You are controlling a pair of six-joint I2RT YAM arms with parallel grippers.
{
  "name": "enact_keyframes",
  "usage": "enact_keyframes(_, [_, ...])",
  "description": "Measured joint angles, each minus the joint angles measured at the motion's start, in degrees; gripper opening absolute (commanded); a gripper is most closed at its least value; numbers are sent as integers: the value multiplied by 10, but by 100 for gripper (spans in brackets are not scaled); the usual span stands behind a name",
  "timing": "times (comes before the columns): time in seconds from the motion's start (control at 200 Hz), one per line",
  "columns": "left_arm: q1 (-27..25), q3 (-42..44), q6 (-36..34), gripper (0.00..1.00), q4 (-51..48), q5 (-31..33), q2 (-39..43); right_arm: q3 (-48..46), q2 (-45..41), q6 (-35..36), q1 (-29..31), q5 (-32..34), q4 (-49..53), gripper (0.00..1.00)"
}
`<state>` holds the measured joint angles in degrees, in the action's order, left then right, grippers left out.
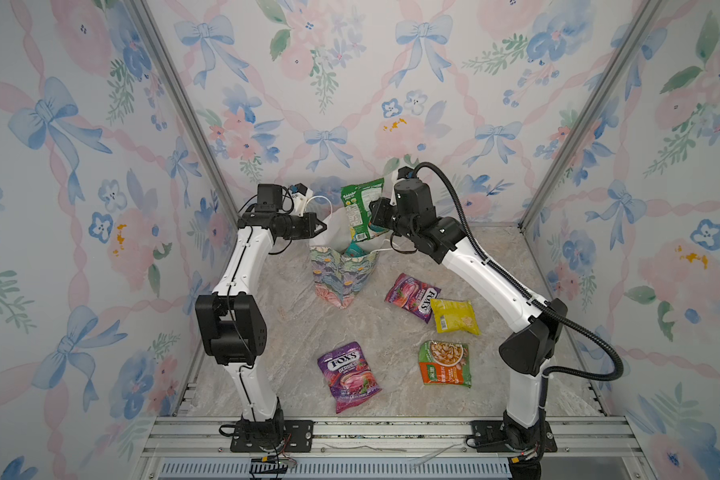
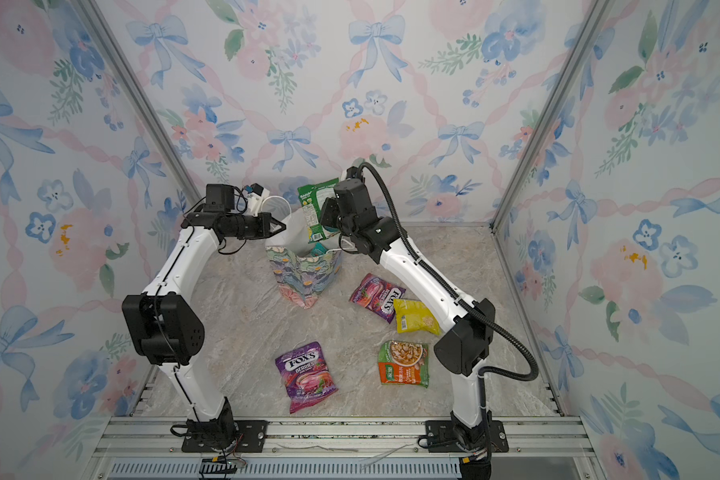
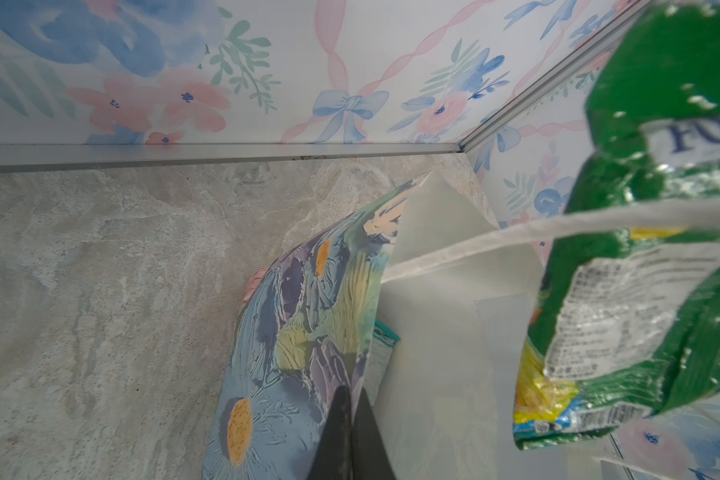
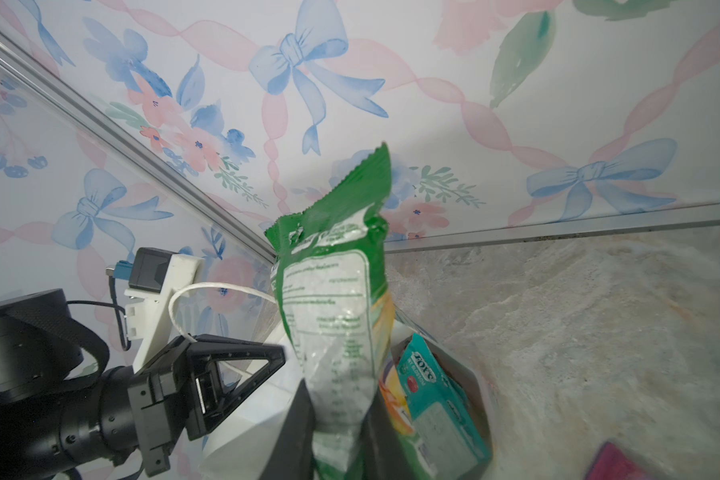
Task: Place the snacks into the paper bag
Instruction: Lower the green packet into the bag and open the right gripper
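holding green pouch (image 1: 360, 208) over bag (image 1: 341, 274)

the right gripper (image 4: 337, 419) was clamped on the right side edge of the green pouch, which stood upright over the bag's open mouth. the left gripper (image 3: 346, 415), at 9 o'clock of the bag, was pinched tight on the bag's wall at the rim, and a white cord handle (image 4: 208, 285) arched just beside it. the bag stood upright toward 12 o'clock of the table (image 1: 292, 332), with a teal packet (image 4: 441, 399) inside. four snacks lay flat on the table: a purple packet (image 1: 348, 376) at 6 o'clock of the bag, a second purple packet (image 1: 410, 296) at 4 o'clock, a yellow pouch (image 1: 454, 316) touching that one's outer edge, and an orange-green pouch (image 1: 444, 363) at 5 o'clock.
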<state>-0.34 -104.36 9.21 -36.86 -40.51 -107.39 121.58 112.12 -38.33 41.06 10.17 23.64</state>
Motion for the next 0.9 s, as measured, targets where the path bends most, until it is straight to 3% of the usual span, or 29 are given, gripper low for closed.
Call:
enact_keyframes(0.445, [0,3,0,0,-1,0,4,-104,0,-108,17,29,-95,0])
enact_keyframes(0.9, [0,3,0,0,-1,0,4,-160,-10,-166,27,38,-140,0])
